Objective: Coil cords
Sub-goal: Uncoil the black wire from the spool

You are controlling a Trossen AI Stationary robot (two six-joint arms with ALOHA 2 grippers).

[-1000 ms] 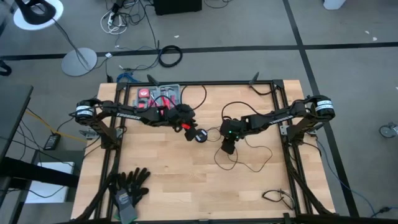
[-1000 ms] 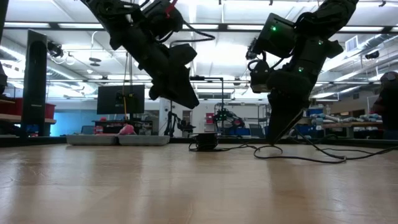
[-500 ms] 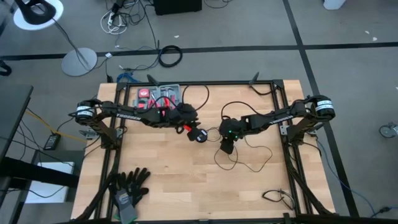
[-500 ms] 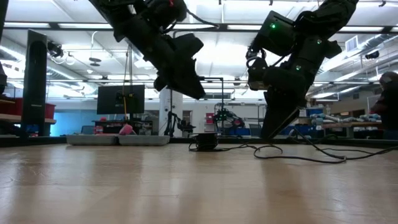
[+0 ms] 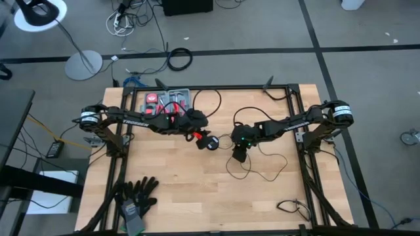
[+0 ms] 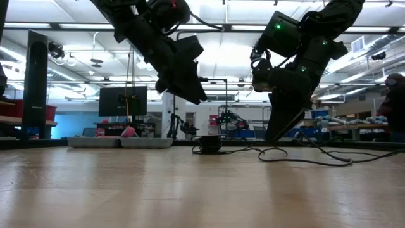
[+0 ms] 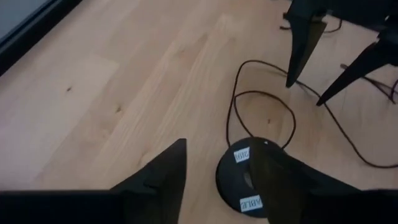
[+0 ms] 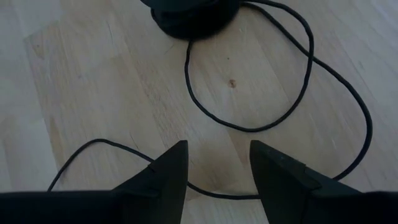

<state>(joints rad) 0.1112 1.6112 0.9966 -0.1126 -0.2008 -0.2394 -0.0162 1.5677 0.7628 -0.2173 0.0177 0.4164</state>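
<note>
Wooden table (image 5: 170,196) under both dark arms, which meet near its centre. Left arm reaches in from 9 o'clock; left gripper (image 5: 203,137) hangs just above the puck-like disc (image 5: 211,143), fingers parted with a clear gap, nothing held, one finger overlapping the disc in its wrist view (image 7: 245,180). Right arm comes in from 3 o'clock; right gripper (image 5: 240,156) sits just at 4 o'clock of the disc, tips low over the wood, fingers about half open, the thin wire passing under the gap but not pinched (image 8: 214,168). Black gloves (image 5: 136,196) lie at 7 o'clock near the table edge. Grey tray (image 5: 168,99) at 11 o'clock. Black wire (image 5: 269,167) runs from the disc in loose uncoiled loops across the centre-right of the table, flat on the wood (image 6: 304,158).
</note>
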